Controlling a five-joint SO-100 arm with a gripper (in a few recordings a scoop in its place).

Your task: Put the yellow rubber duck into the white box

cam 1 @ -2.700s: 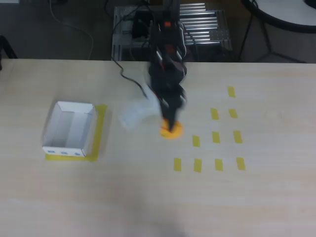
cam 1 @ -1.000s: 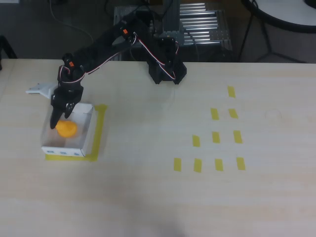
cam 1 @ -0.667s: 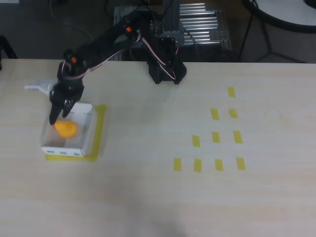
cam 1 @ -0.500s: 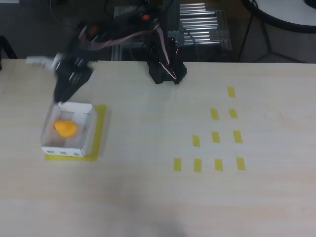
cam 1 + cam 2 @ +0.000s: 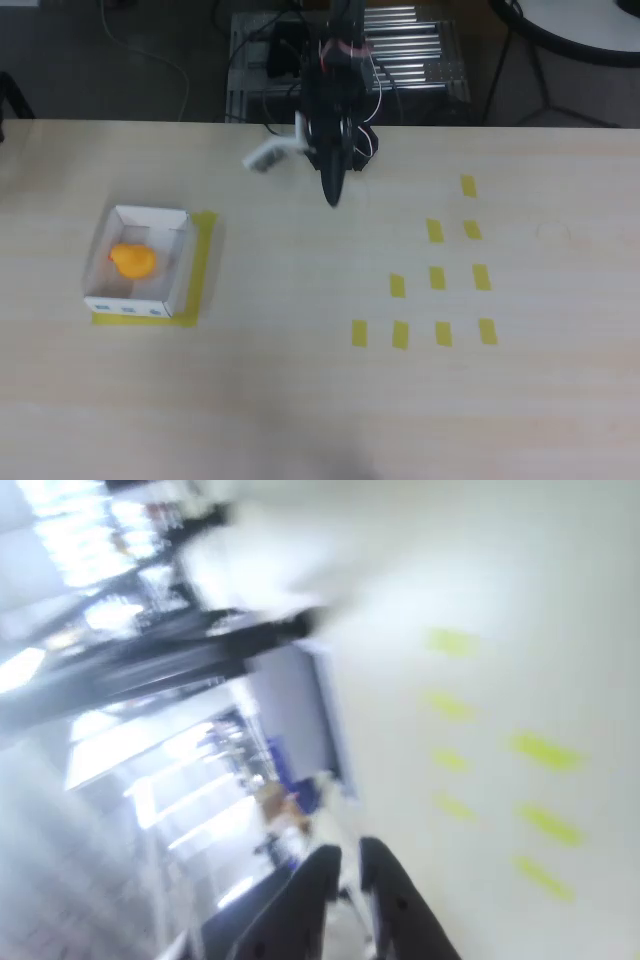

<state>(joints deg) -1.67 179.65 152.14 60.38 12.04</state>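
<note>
Yellow rubber duck (image 5: 132, 261): 1 is seen, lying inside the white box, toward its left wall in the overhead view.
White box (image 5: 182, 252): 1, set on a yellow tape outline (image 5: 204, 262) at the table's left.
Tape rectangles (image 5: 437, 278): 10 are counted on the right of the table (image 5: 300, 400).
Gripper (image 5: 331, 196): 1, raised near the arm base, well apart from the box; fingers (image 5: 310, 880) nearly together, nothing held.

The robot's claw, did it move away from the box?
Yes. In the overhead view the gripper has swung right, away from the white box, back near its own base. The duck stays inside the box.
</note>
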